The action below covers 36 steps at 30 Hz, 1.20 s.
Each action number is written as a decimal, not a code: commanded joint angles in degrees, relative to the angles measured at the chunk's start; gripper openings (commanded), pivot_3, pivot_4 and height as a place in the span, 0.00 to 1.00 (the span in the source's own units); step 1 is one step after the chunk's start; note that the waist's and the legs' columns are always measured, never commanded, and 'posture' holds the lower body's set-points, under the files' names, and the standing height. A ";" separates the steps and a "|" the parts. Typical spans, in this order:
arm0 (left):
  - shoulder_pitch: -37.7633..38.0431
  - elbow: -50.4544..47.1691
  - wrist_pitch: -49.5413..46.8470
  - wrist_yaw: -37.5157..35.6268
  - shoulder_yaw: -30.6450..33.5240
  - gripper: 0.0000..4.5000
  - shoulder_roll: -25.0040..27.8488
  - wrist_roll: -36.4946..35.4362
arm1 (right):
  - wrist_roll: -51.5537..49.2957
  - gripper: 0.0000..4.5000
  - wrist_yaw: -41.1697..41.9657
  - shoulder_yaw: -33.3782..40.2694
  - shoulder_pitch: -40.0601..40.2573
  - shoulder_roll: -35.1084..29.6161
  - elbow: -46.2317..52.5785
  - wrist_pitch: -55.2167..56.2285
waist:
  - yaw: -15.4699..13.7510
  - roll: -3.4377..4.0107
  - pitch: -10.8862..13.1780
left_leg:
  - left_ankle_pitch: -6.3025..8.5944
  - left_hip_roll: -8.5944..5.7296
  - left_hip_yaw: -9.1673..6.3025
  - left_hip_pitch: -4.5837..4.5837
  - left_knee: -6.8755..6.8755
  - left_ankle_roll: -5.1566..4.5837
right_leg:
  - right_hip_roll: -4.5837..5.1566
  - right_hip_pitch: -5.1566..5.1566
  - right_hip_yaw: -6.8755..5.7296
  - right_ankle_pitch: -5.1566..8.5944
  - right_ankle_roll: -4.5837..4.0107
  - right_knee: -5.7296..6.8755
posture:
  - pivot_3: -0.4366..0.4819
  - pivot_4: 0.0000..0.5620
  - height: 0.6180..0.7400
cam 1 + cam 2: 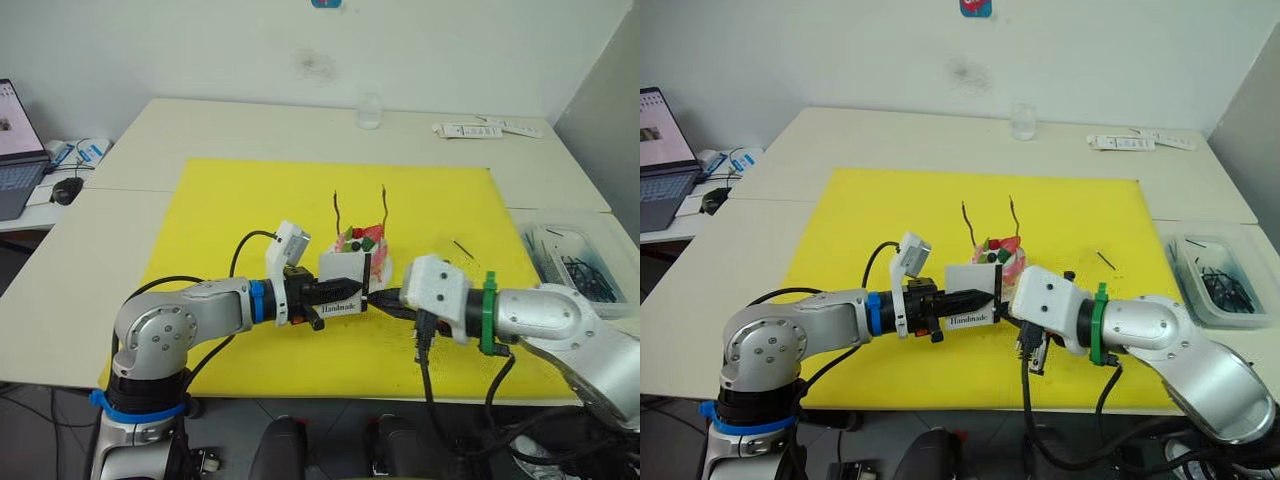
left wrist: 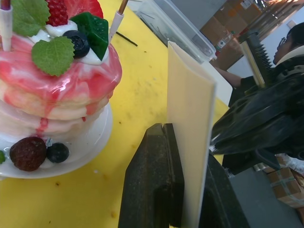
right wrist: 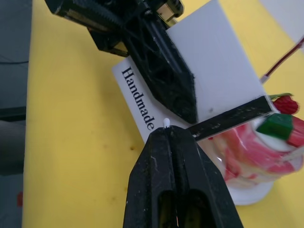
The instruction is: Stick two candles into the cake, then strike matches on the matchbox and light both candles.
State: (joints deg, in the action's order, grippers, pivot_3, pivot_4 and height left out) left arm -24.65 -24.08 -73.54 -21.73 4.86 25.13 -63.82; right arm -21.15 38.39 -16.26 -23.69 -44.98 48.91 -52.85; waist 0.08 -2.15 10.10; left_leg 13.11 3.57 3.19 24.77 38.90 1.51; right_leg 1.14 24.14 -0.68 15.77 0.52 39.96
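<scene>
On my far left a laptop (image 1: 18, 150) sits at the edge of the table (image 1: 120, 215). Moving in, my left gripper (image 1: 335, 293) is clamped on the matchbox (image 1: 343, 283), holding it upright on edge just above the yellow mat (image 1: 240, 200), its "Handmade" lettering facing me. In the left wrist view the box stands pinched between the two black fingers (image 2: 152, 185). Just behind the matchbox the cake (image 1: 364, 250) stands on its white plate, with both candles (image 1: 340, 210) upright in its top. From the right, my right gripper (image 1: 378, 296) meets the box; its fingers are closed together on a match (image 3: 166, 123), whose pale tip pokes out and touches the box just beside the black strip. Farther right a lone match (image 1: 463, 249) lies on the mat, and a clear bin (image 1: 575, 260) of dark pieces rests at the table's right edge. A clear cup (image 1: 369, 110) stands at the back.
</scene>
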 commanded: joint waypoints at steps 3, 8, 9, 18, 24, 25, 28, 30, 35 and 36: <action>-0.47 -1.57 1.29 -0.28 0.06 0.00 0.62 -0.41 | 3.24 0.00 -0.02 -0.49 -0.71 -0.64 -1.02 3.45 | -0.01 0.00 0.00 | 0.00 0.00 0.01 0.01 0.00 0.00 | 0.00 0.00 0.01 0.00 0.00 0.00 | 0.48 0.27 0.54; -0.37 -1.40 2.91 -0.30 -0.26 0.00 0.96 1.50 | 3.55 0.00 0.54 0.16 -0.54 -0.29 -1.70 4.27 | -0.02 0.00 0.00 | 0.00 0.02 -0.02 0.00 0.00 0.00 | -0.01 0.00 -0.02 0.00 0.00 0.01 | 0.48 0.27 0.54; -0.39 -1.50 3.25 -0.52 -0.48 0.00 1.14 2.00 | 3.66 0.00 0.52 0.16 -0.52 -0.23 -1.82 4.36 | -0.01 0.00 0.00 | 0.00 0.02 -0.02 0.00 0.00 0.00 | -0.01 0.00 -0.02 0.00 0.00 0.01 | 0.48 0.27 0.54; 1.14 -3.24 6.07 -1.77 -2.30 0.00 2.18 4.94 | 5.33 0.00 -1.76 0.00 0.37 1.39 -2.95 3.13 | -0.02 0.00 0.00 | 0.00 0.02 0.00 0.00 0.00 0.00 | 0.00 0.01 0.00 0.00 0.00 0.00 | 0.48 0.27 0.54; 2.35 -4.34 7.82 -2.40 -3.61 0.00 2.52 6.82 | 4.94 0.00 -3.77 0.39 0.96 3.06 -2.60 0.80 | -0.01 0.00 0.00 | 0.00 0.03 -0.01 0.00 0.00 0.00 | -0.01 0.01 -0.01 0.00 0.00 0.01 | 0.48 0.27 0.54; 2.47 -4.39 8.12 -2.41 -3.73 0.00 2.50 7.17 | 4.91 0.00 -3.94 0.30 0.91 3.28 -2.42 0.45 | -0.01 0.00 0.00 | 0.00 0.02 -0.01 0.00 0.00 0.00 | 0.00 0.00 0.00 0.00 0.00 0.01 | 0.48 0.27 0.54; 2.55 -4.45 8.92 -2.11 -4.06 0.00 2.21 8.00 | 4.56 0.00 -4.61 0.13 0.63 4.01 -1.75 -0.84 | -0.02 0.00 0.00 | 0.00 0.02 0.01 0.00 0.00 0.00 | 0.00 0.01 0.00 0.00 0.00 0.01 | 0.48 0.27 0.54; 2.46 -4.42 9.24 -2.05 -4.28 0.00 2.06 8.44 | 4.53 0.00 -5.04 -0.12 0.44 4.54 -1.53 -1.58 | -0.01 0.00 0.00 | 0.00 0.02 -0.01 0.00 0.00 0.00 | 0.00 0.01 -0.01 0.00 -0.01 0.01 | 0.48 0.27 0.54; 2.49 -4.51 9.73 -2.51 -4.71 0.00 2.49 9.37 | 4.47 0.00 -6.02 0.93 1.37 5.05 -1.40 -3.03 | -0.01 0.00 0.00 | 0.00 0.02 0.01 0.00 0.00 0.00 | 0.00 0.01 0.00 0.00 -0.01 0.00 | 0.48 0.27 0.54; 2.51 -4.58 9.79 -2.62 -4.80 0.00 2.60 9.53 | 4.46 0.00 -6.21 1.44 1.82 5.00 -1.40 -3.21 | -0.01 0.00 0.00 | 0.00 0.02 0.01 0.00 0.00 0.00 | 0.00 0.01 0.00 0.00 0.00 0.00 | 0.48 0.27 0.54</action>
State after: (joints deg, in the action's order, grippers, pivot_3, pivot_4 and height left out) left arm -21.87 -26.61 -65.25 -23.41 0.25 27.38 -54.71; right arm -16.64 33.04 -16.80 -22.28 -40.00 45.33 -55.74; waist 0.07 -2.15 10.10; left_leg 13.11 3.59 3.19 24.78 38.90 1.52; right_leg 1.14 24.14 -0.69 15.77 0.51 39.97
